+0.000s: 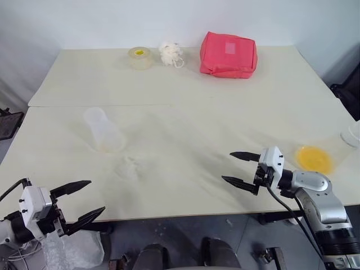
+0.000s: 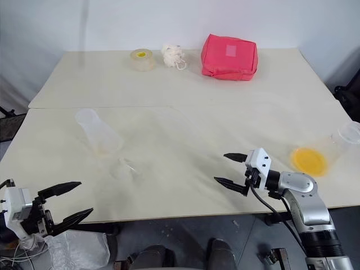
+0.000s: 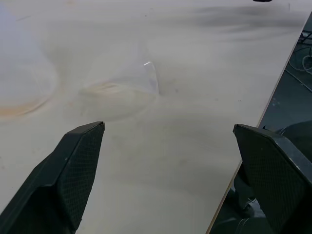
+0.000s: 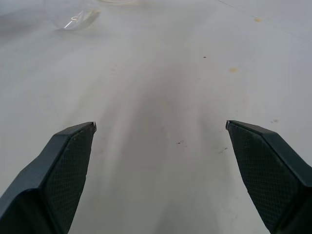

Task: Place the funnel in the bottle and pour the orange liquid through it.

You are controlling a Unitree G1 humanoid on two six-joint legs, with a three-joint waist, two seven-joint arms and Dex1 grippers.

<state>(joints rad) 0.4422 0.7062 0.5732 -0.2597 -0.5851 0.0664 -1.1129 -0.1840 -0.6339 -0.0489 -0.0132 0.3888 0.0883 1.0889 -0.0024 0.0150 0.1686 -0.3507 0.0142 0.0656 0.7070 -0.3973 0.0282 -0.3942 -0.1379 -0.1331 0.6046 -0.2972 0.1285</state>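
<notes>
Both our grippers, left (image 1: pixel 79 199) and right (image 1: pixel 241 169), gape wide at the table's (image 1: pixel 185 209) near edge, holding nothing.

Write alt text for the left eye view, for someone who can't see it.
Two open end effectors, left and right, hover at the near edge of a pale table, holding nothing. A translucent bottle stands left, orange liquid in a clear cup right, a red pouch far back.

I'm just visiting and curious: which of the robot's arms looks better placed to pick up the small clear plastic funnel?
Probably the left. The small clear plastic funnel lies on the cream table nearer the open left gripper; the open right gripper hovers further off.
</notes>
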